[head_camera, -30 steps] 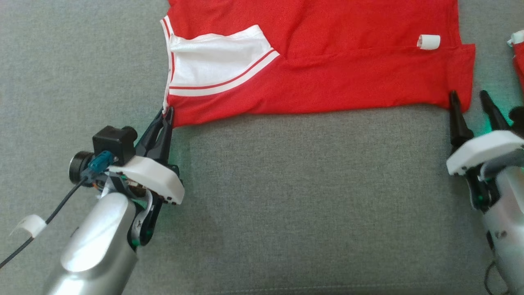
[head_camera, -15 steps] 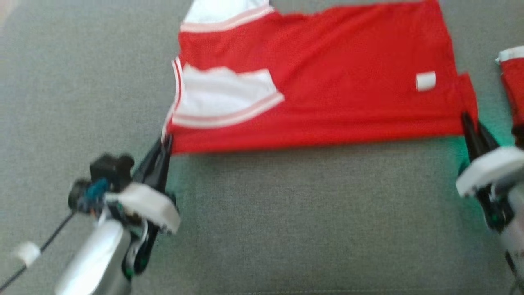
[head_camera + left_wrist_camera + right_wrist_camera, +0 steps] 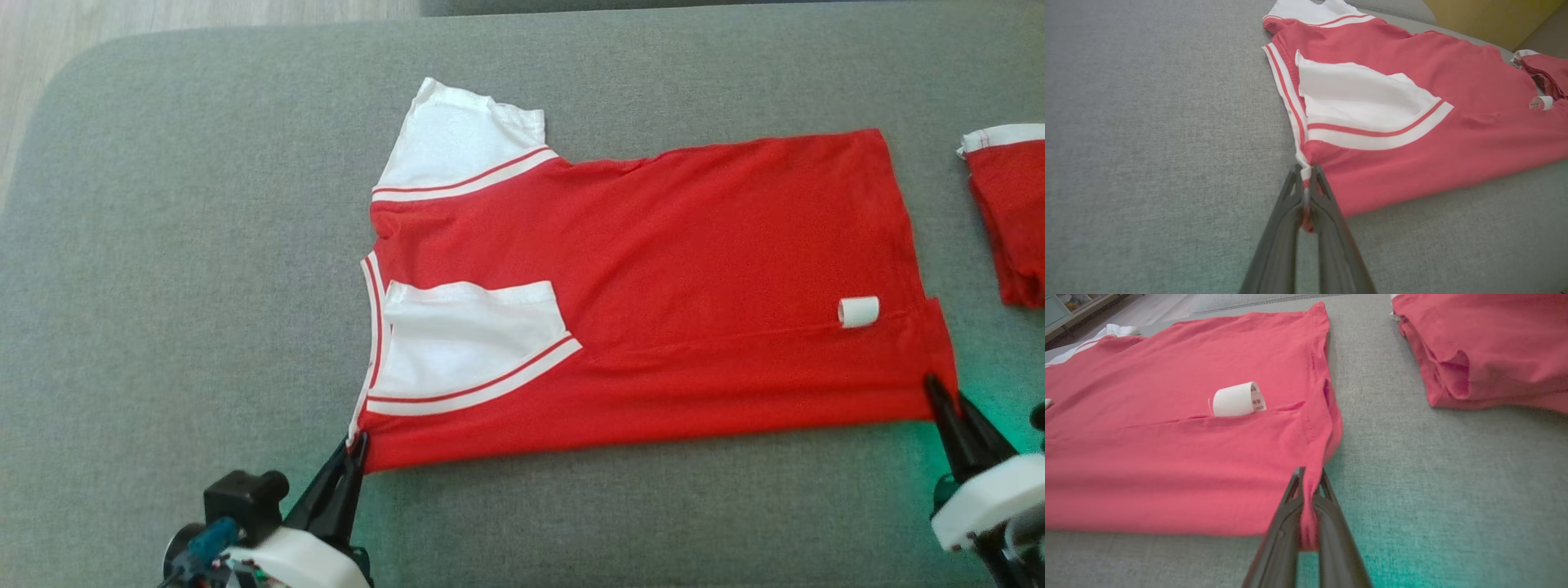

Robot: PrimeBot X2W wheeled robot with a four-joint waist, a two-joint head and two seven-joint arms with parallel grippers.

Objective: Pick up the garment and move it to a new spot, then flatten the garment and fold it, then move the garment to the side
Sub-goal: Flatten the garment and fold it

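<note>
The garment (image 3: 694, 245) is a red shirt with white, red-striped sleeves, lying partly folded on the grey cushion (image 3: 163, 245). A white care label (image 3: 858, 311) curls up near its right hem. My left gripper (image 3: 357, 445) is shut on the near left corner, at the white collar edge. In the left wrist view the fingers (image 3: 1306, 192) pinch white trim and red cloth of the garment (image 3: 1412, 73). My right gripper (image 3: 939, 390) is shut on the near right corner. The right wrist view shows red hem of the garment (image 3: 1167, 396) clamped between the gripper (image 3: 1308, 475) tips.
A second red garment (image 3: 1008, 216) lies folded at the right edge of the cushion, also large in the right wrist view (image 3: 1486, 347). Pale wood floor (image 3: 163, 20) shows beyond the cushion's far left corner. A yellow surface (image 3: 1486, 20) stands behind the cushion.
The right gripper, open beside the near right corner a second ago, has shut on it. The head camera has tilted up, so the whole garment and the cushion's far edge show.
</note>
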